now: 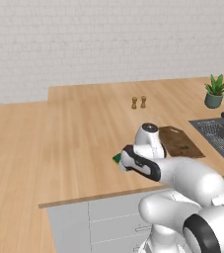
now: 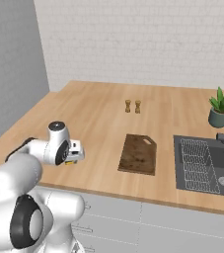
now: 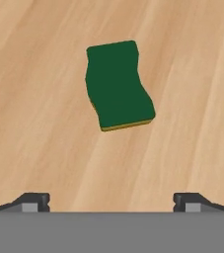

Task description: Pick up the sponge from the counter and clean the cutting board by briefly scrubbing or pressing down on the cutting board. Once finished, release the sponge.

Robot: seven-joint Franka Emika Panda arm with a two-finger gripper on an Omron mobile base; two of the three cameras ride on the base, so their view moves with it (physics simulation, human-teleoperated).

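One sponge — one cutting board.

Glossy white rounded arm with black joint bands; dark grey fingertips (blocky, small).

Sponge mostly behind the arm (sink cut by picture's edge)
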